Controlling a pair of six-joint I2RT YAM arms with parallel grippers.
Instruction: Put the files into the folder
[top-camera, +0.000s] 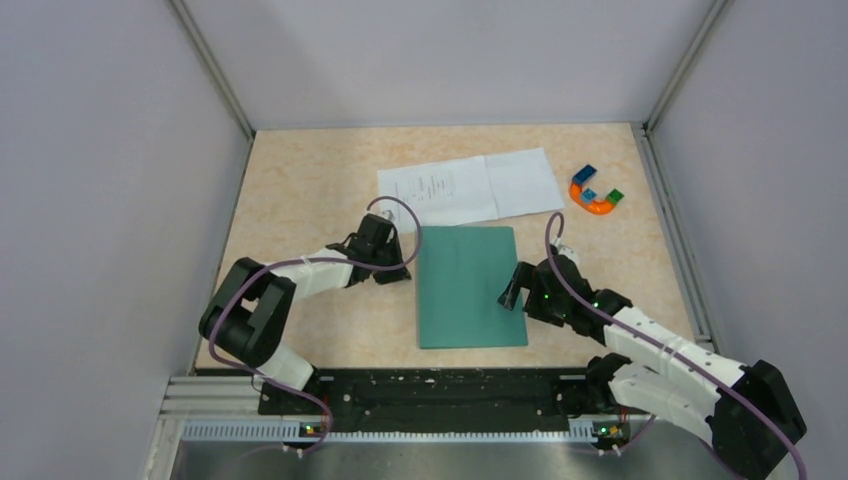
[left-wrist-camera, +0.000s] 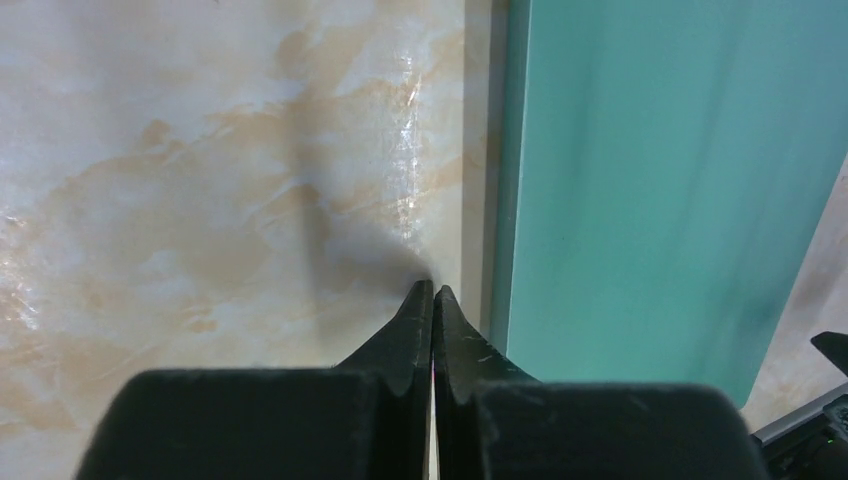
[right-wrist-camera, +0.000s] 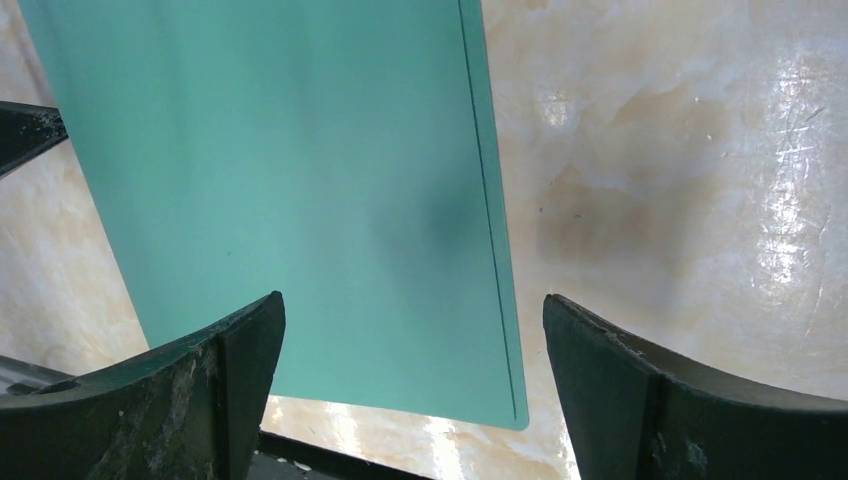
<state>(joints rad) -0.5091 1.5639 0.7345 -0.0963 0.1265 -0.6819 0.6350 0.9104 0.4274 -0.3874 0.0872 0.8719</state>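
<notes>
Your folder (top-camera: 470, 286) lies closed and flat in the middle of the table (top-camera: 300, 200), long side running away from you. It is a plain teal-green rectangle, and the right wrist view shows a thin dark line running just inside its right edge. The files sit just past its far edge, side by side and slightly overlapped: the printed sheet (top-camera: 437, 193) on the left with small dark text, the blank sheet (top-camera: 523, 181) on the right. From above, the printed sheet's near edge seems to meet the folder's far edge, though the view is too coarse to be sure. A horseshoe toy (top-camera: 596, 191) lies apart to the right.

Your left gripper (left-wrist-camera: 432, 292) has its fingers pressed tip to tip with nothing between them, pointing down at bare table just beside the folder's left edge. Your right gripper (right-wrist-camera: 410, 300) is spread wide and empty — it hangs over the folder's right edge, one finger above the cover, the other above the table.
</notes>
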